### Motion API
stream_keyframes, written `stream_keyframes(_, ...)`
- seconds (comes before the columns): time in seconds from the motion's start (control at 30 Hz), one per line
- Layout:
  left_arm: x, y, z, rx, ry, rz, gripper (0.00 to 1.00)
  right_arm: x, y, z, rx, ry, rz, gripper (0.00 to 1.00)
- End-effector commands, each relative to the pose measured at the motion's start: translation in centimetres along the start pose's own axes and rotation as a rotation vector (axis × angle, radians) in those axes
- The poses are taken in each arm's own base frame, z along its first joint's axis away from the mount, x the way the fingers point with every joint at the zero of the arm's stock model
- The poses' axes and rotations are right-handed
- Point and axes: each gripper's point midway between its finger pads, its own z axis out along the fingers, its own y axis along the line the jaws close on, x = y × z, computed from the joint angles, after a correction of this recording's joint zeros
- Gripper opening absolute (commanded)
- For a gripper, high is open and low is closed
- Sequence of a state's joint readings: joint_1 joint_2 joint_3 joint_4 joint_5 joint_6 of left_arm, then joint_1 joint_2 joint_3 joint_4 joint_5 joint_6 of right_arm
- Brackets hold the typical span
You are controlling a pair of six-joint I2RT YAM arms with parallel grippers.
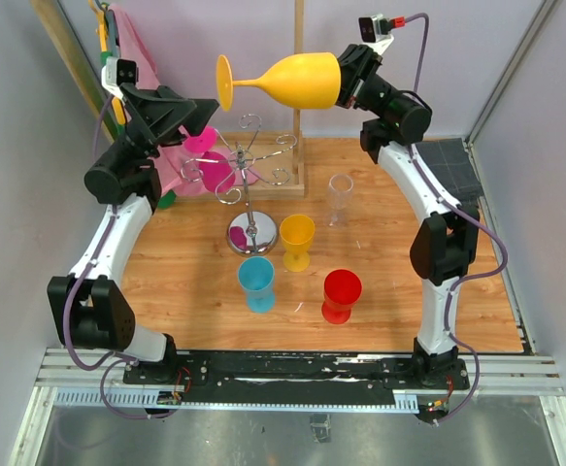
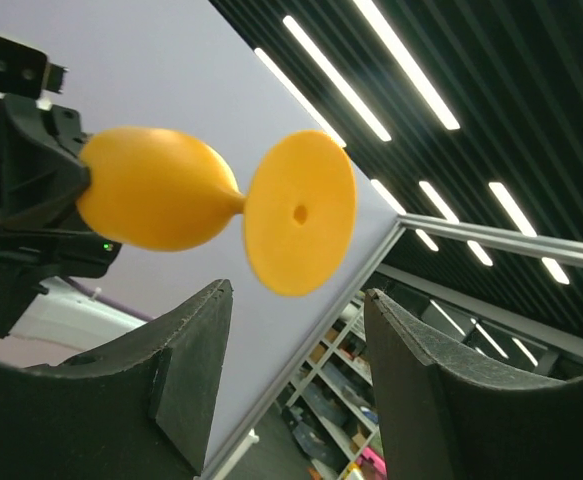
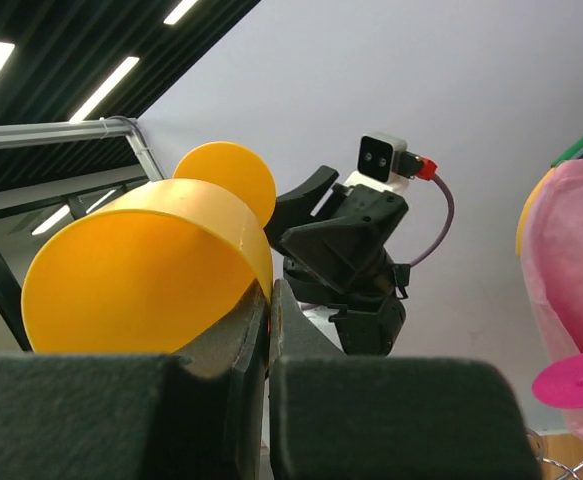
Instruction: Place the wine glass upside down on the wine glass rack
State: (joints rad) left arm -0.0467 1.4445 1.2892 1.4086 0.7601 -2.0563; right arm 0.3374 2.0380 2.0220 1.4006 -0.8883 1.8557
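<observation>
No text, label, brand or number can be read anywhere.

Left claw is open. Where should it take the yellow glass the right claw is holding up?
Probably the stem, between foot and bowl, coming in from the foot end with the left claw. The glass lies sideways, foot toward that claw; the right claw pinches the bowl's rim, so the stem is the slim free part.
</observation>
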Motion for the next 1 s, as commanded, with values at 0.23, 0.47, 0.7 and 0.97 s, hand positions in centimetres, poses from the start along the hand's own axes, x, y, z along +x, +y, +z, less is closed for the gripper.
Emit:
stream_keyframes(0.23,3.2,-3.9,0.7,0.178,0.092,-0.025,0.59,2.5,1.4,1.8,-0.09,0.054,-0.005,0.01)
stream_keyframes(0.47,3.0,-2.8,0.4,0.152,0.076,-0.04,0.59,3.3,1.4,2.2,-0.098,0.069,0.006,0.01)
stream_keyframes(0.7,2.9,-3.5,0.7,0.176,0.074,-0.035,0.48,4.3,1.2,2.4,-0.1,0.088,0.017,0.01)
stream_keyframes(0.97,3.1,-4.0,0.9,0.176,0.078,-0.031,0.06,4.7,0.3,2.6,-0.102,0.083,0.039,0.01)
